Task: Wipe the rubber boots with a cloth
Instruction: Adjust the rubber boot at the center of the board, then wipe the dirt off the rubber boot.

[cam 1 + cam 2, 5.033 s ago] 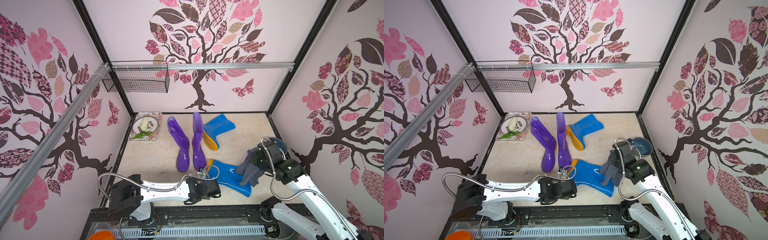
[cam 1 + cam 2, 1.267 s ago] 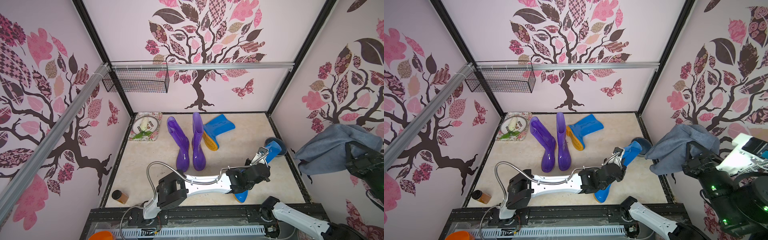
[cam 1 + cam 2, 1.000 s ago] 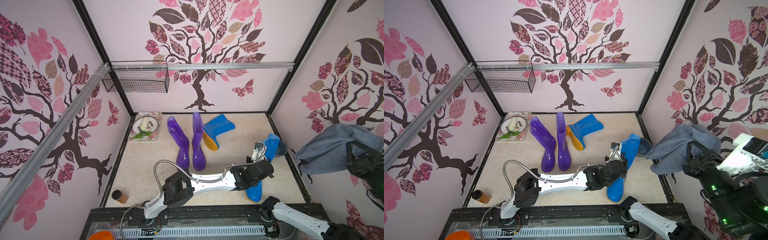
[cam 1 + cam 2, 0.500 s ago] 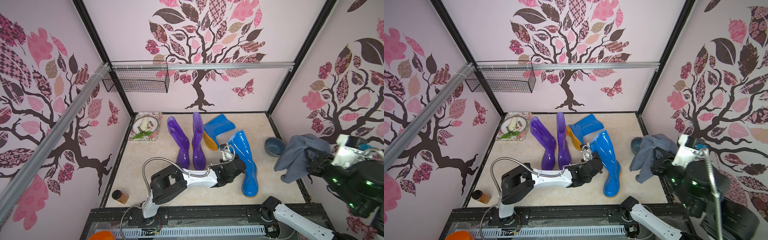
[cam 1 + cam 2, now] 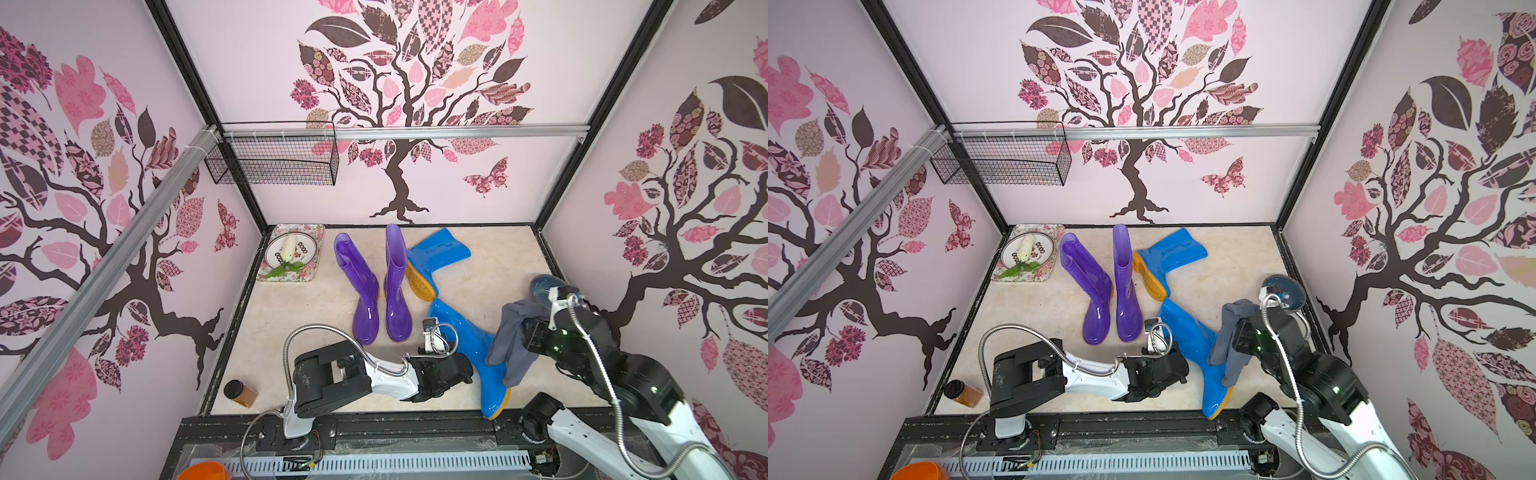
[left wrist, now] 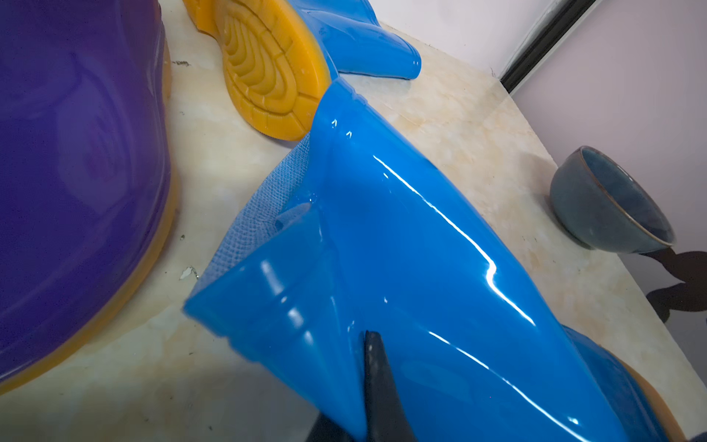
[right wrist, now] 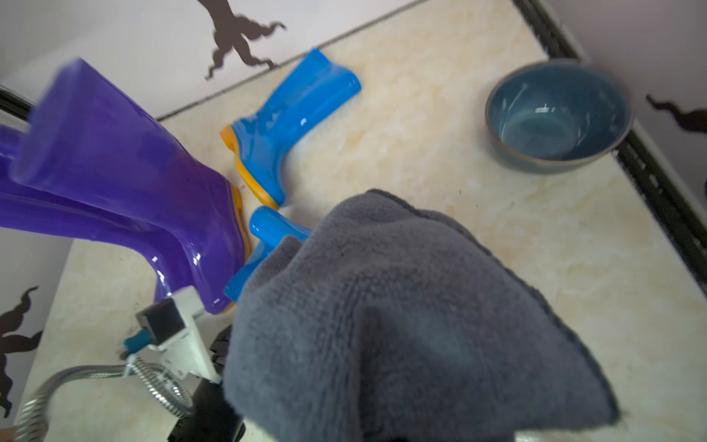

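Observation:
Two purple rubber boots (image 5: 365,299) (image 5: 397,291) stand upright side by side mid-floor. One blue boot (image 5: 438,255) lies on its side behind them, orange sole (image 6: 267,76) showing. My left gripper (image 5: 455,365) (image 6: 355,386) is shut on the shaft rim of the other blue boot (image 5: 471,349) (image 6: 401,268), which leans with its toe at the front edge. The grey-blue cloth (image 5: 509,340) (image 7: 401,325) hangs from my right gripper (image 5: 525,330), shut on it, right beside that boot's foot. In the right wrist view the cloth hides the fingers.
A grey-blue bowl (image 5: 544,286) sits by the right wall behind my right arm. A floral tray (image 5: 309,272) with a plate is at the back left. An amber jar (image 5: 239,392) stands front left. A wire basket (image 5: 270,158) hangs on the back rail.
My left gripper has pulled the blue boot's shaft over toward the middle. My right arm has come down from high by the right wall, bringing the cloth next to the boot.

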`<state>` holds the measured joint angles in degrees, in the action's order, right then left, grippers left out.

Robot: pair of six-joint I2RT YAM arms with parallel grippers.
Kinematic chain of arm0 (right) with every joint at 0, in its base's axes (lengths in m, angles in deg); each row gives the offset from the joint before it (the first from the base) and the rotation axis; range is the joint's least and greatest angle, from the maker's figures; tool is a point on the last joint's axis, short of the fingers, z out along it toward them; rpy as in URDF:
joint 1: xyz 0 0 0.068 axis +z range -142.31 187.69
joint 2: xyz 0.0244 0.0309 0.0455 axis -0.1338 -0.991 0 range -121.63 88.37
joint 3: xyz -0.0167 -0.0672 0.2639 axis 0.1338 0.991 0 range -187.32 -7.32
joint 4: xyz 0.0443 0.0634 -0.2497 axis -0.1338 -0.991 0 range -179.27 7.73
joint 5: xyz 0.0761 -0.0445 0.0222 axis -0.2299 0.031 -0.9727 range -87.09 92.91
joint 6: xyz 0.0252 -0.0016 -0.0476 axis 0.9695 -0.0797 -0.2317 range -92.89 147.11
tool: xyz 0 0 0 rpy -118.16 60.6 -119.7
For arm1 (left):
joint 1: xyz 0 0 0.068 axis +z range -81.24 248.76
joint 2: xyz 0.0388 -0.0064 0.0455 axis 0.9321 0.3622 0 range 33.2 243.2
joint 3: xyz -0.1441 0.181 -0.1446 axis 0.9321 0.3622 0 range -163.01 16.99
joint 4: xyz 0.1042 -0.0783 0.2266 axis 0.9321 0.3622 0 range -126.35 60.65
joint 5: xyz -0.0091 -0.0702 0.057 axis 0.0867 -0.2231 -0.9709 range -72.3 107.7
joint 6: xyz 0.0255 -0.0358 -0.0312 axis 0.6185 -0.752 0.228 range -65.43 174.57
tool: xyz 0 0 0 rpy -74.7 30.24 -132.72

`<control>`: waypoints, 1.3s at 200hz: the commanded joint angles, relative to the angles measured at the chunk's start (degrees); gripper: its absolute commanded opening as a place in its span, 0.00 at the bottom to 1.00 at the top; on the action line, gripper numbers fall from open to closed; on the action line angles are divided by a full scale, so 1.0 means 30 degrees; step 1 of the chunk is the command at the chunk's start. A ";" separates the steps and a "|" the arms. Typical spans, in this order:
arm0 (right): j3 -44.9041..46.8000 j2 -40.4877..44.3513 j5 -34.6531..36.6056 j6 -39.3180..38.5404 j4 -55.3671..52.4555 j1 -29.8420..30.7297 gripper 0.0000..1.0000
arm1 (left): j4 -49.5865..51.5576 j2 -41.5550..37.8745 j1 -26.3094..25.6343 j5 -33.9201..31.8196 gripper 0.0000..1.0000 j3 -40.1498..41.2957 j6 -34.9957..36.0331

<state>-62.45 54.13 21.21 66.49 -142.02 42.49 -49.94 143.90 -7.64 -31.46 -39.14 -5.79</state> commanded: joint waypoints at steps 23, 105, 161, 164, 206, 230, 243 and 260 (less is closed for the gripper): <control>0.2848 -0.1037 -0.1837 0.1439 0.3113 0.0054 0.00 | -0.1287 -0.1340 -0.0091 0.0485 0.00 0.1771 0.0022; 0.7709 -0.3268 -0.6646 0.1261 0.7297 -0.4175 0.00 | -0.4129 -0.2271 -0.0344 0.2668 0.00 0.4265 0.1479; 0.7904 -0.0641 -0.8650 0.3517 0.4274 -0.2715 0.00 | -0.4487 -0.2108 -0.0019 0.3317 0.00 0.4060 0.1074; 0.7862 -0.0333 -0.8533 0.3845 0.3964 -0.2424 0.00 | -0.4509 -0.2099 0.0019 0.3322 0.00 0.4028 0.1043; 0.7288 0.1818 -0.6780 0.7758 0.1483 0.3191 0.00 | -0.4567 -0.1837 0.0868 0.3433 0.00 0.3787 0.0394; 0.6388 0.1129 -0.5827 0.8055 0.0734 0.4255 0.00 | -0.4935 -0.1660 0.1674 0.3812 0.00 0.3427 0.0444; 0.6503 0.1126 -0.6333 0.8124 0.1229 0.4273 0.00 | -0.4906 -0.1662 0.2068 0.4048 0.00 0.3115 0.0599; 0.7611 0.1088 -0.7034 0.8262 0.2386 0.4284 0.00 | -0.4565 -0.1459 0.2245 0.4179 0.00 0.2549 0.1210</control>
<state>-40.84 57.98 0.73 86.33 -135.48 54.89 -62.20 138.72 -2.15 -18.92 -27.80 -3.95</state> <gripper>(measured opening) 0.100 0.048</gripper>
